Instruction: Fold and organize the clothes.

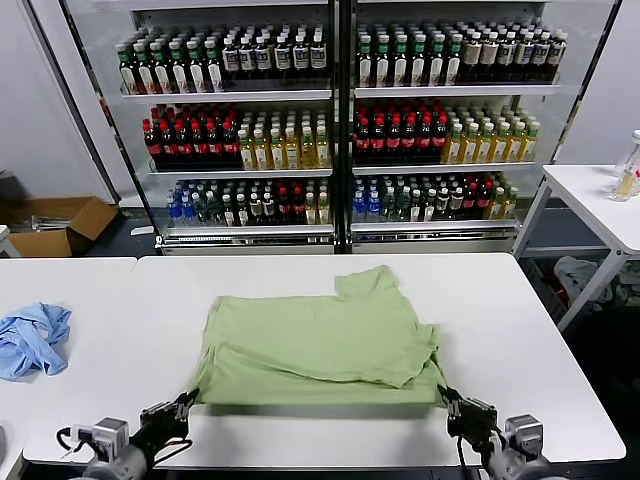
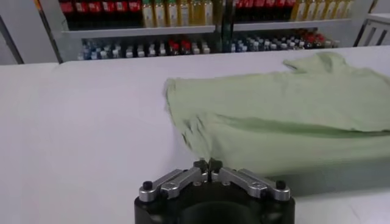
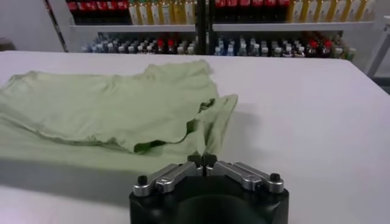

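Observation:
The light green shirt [image 1: 320,345] lies on the white table [image 1: 520,330], its back up, one sleeve toward the far side; the checkered print is hidden. My left gripper [image 1: 186,404] is at the near left corner, shut on the hem, with fabric pinched between its tips in the left wrist view [image 2: 207,164]. My right gripper [image 1: 445,397] is at the near right corner, shut on the hem there [image 3: 202,159]. The shirt fills part of both wrist views [image 2: 274,115] [image 3: 109,109]. Its near edge is slightly raised off the table.
A light-blue cloth [image 1: 30,340] lies on the neighbouring table to the left. A glass-door cooler full of bottles [image 1: 330,120] stands behind the table. A cardboard box [image 1: 55,225] is on the floor at far left. Another white table [image 1: 600,200] stands at right.

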You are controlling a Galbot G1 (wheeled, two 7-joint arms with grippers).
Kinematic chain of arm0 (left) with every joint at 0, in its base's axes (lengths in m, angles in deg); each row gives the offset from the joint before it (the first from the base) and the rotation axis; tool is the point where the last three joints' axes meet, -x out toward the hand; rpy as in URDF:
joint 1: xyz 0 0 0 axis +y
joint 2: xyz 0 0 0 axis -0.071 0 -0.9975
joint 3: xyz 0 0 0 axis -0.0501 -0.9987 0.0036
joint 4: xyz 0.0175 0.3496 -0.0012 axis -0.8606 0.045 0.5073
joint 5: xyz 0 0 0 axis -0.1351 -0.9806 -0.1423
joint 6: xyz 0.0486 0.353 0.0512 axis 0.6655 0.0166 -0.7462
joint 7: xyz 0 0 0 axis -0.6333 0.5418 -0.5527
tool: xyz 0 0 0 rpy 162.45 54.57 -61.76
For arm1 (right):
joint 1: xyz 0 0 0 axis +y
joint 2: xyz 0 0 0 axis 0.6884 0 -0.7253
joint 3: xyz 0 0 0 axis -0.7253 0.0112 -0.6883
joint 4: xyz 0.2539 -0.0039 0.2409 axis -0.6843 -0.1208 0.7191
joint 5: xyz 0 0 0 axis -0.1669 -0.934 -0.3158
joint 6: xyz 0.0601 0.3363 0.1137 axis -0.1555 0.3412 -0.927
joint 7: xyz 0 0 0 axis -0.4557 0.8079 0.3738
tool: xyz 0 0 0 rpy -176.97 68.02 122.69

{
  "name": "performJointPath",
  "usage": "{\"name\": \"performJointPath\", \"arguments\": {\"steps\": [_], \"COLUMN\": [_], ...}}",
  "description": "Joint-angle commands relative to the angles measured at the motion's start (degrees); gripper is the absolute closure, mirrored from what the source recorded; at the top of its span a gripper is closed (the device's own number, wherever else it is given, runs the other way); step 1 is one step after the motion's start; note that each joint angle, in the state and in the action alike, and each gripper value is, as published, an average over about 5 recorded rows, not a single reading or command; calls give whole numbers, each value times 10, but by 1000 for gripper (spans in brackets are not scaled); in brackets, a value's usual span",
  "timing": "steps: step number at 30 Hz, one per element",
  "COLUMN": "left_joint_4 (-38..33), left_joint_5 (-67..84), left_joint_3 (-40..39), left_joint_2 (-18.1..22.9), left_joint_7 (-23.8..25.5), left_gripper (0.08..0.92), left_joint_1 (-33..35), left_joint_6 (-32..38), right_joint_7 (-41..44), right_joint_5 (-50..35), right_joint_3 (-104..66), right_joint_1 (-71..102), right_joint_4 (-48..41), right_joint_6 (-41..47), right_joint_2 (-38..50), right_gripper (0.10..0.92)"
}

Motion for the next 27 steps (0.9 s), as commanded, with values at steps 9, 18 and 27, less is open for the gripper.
{"name": "performJointPath", "arguments": {"steps": [9, 18, 27], "left_joint_4": [-29, -83, -71], "left_joint_5": [-21, -15, 11], "left_joint_3": [19, 39, 21], "left_joint_2": [5, 12, -2], "left_joint_7": [-12, -22, -1], "left_gripper": [917, 730, 470], "left_joint_1": [66, 58, -57], "left_joint_6": [-15, -35, -34], "right_joint_7": [1, 2, -12], "right_joint_5": [30, 32, 4], "right_joint_3": [0, -13, -5], "right_joint_1": [59, 44, -109], "right_joint_4": [24, 43, 19], "right_joint_6": [-6, -2, 21], "right_joint_2": [-13, -5, 1], "right_gripper": [919, 770, 510]}}
